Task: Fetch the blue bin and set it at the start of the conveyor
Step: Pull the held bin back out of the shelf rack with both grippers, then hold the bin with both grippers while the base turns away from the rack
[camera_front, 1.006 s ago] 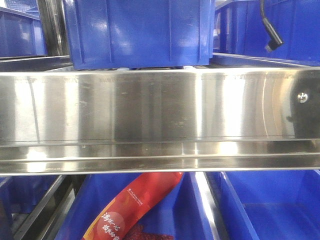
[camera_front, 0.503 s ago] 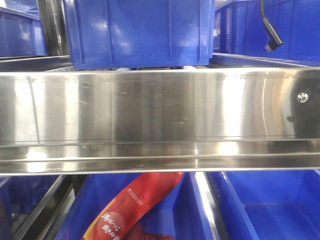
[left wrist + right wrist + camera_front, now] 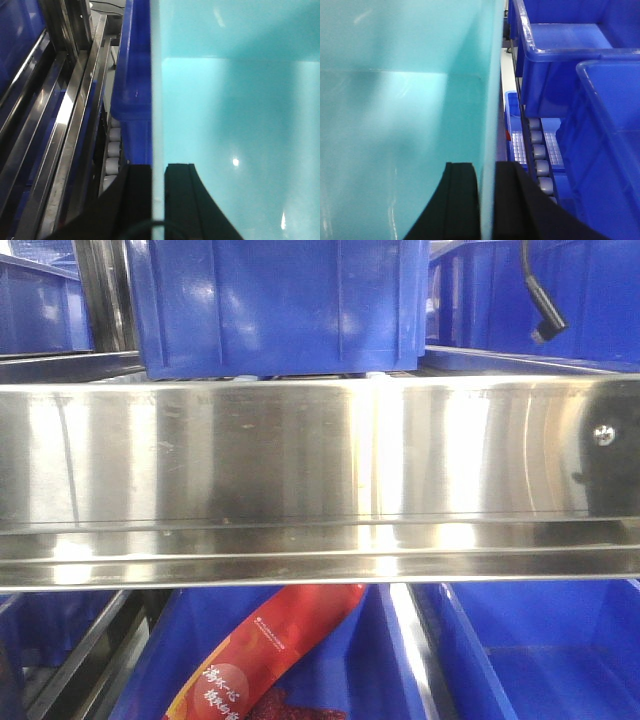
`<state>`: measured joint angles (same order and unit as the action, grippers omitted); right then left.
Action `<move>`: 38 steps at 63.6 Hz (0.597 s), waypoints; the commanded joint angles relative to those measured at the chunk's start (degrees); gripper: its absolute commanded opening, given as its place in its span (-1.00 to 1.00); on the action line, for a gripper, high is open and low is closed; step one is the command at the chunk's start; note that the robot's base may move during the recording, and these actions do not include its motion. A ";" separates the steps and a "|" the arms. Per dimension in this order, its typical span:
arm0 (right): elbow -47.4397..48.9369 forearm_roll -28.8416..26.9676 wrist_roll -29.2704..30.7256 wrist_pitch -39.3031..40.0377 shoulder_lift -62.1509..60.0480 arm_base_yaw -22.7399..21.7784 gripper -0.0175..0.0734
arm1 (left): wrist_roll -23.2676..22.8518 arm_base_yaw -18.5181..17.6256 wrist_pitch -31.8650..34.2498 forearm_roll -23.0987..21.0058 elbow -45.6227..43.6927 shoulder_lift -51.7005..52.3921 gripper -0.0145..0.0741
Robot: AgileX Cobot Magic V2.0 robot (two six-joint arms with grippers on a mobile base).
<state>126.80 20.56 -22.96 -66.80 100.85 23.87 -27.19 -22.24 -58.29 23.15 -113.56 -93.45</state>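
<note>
Front view: a steel shelf rail (image 3: 320, 470) spanned the frame, w/ an upper blue bin (image 3: 280, 300) standing above it and a black cable (image 3: 541, 310) at top right. Below, the lower-left bin (image 3: 180, 640) held a red packet (image 3: 270, 650); the lower-right bin (image 3: 540, 650) showed bare floor.

Left wrist: steel rails (image 3: 65, 115), white rollers (image 3: 112, 150), then a royal-blue tub (image 3: 136, 75) just beside the cyan bin (image 3: 240, 125). The left pincer (image 3: 158, 200) was clamped on the bin's thin left wall, one finger outside, one inside. Bin interior: bare cyan plastic.

Right wrist: the right pincer (image 3: 487, 205) was clamped the same way on the bin's right wall; grey rollers (image 3: 537, 150) and royal-blue bins (image 3: 560, 75) sat to the right
</note>
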 commanded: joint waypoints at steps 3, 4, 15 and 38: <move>0.47 -1.25 0.97 3.02 -0.83 0.64 -0.97 | 0.38 -0.77 4.04 -0.67 -0.73 0.61 -0.92; 0.47 -1.25 0.97 3.02 -0.83 0.64 -0.97 | 0.38 -0.77 4.04 -0.67 -0.73 0.61 -0.92; 0.47 -1.25 0.97 4.01 -0.83 0.64 -0.97 | 0.38 -0.77 4.04 -0.67 -0.73 0.61 -0.92; 0.47 -3.99 0.97 4.26 -0.83 0.74 -0.97 | 0.38 -0.77 4.04 -0.67 -0.73 0.61 -0.92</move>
<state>126.80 20.00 -22.96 -65.12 100.85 24.01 -27.19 -22.24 -58.29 23.82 -113.65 -93.45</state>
